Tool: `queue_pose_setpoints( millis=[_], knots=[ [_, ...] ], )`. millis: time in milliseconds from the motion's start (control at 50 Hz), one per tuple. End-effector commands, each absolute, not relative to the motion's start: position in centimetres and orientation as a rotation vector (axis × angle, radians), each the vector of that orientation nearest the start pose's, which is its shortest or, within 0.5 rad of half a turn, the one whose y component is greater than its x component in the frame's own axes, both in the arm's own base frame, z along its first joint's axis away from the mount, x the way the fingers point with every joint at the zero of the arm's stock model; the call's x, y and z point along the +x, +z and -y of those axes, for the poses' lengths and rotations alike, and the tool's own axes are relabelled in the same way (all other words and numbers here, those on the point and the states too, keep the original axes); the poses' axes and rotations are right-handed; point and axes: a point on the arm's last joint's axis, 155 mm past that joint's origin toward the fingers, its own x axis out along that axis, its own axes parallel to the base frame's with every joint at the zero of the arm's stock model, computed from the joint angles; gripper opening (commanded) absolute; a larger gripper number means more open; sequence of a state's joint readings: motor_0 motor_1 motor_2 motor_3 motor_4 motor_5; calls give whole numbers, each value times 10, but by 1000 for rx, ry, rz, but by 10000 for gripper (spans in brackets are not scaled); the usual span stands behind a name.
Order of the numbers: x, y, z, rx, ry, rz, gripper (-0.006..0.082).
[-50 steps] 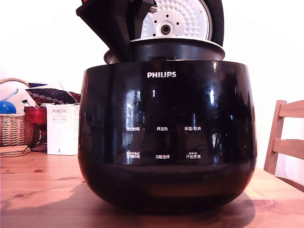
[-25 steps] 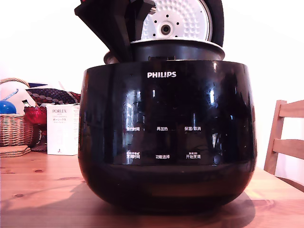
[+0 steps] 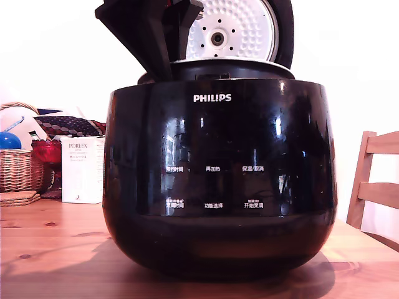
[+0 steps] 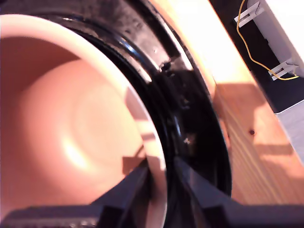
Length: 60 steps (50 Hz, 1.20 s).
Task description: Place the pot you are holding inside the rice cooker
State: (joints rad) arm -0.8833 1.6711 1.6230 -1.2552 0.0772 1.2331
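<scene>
The rice cooker (image 3: 218,180) is a big glossy black body with a white PHILIPS logo, standing on the wooden table. Its lid (image 3: 240,28) stands open behind, showing a white dimpled plate. The pot (image 3: 249,68) sits low in the cooker's opening, with only its thin rim and a dark band showing above the body. My black gripper (image 3: 153,37) comes down at the exterior view's left of the pot. In the wrist view the gripper (image 4: 159,190) is shut on the pot's rim, one finger inside the pot (image 4: 71,128) and one outside, over the cooker's black inner wall (image 4: 190,109).
A wicker basket (image 3: 19,168), a red glass (image 3: 45,151) and a white box (image 3: 81,168) stand at the exterior view's left. A wooden chair (image 3: 374,180) is at its right. The wrist view shows the table (image 4: 247,137) and a yellow wire (image 4: 259,52) beyond its edge.
The pot has sunk lower into the cooker, so less of its side shows above the body. The gripper has shifted slightly down and toward the exterior view's left.
</scene>
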Motion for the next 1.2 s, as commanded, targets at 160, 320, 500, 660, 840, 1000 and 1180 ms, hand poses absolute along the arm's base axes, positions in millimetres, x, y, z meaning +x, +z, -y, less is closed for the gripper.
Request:
queue_pose_setpoints(
  millis=[160,320,500,660,840,1000,1180],
  knots=[
    [213,163,282,1488,-1549,-679,176],
    [217,164,280,1486,-1513,-699,176],
    [220,172,283,1464,-1484,-693,176],
    [226,188,291,1437,-1452,-654,176],
    [233,209,298,1382,-1399,-623,175],
    [244,218,290,1340,-1321,-665,30],
    [264,222,274,1237,-1179,-757,-19]
  ],
)
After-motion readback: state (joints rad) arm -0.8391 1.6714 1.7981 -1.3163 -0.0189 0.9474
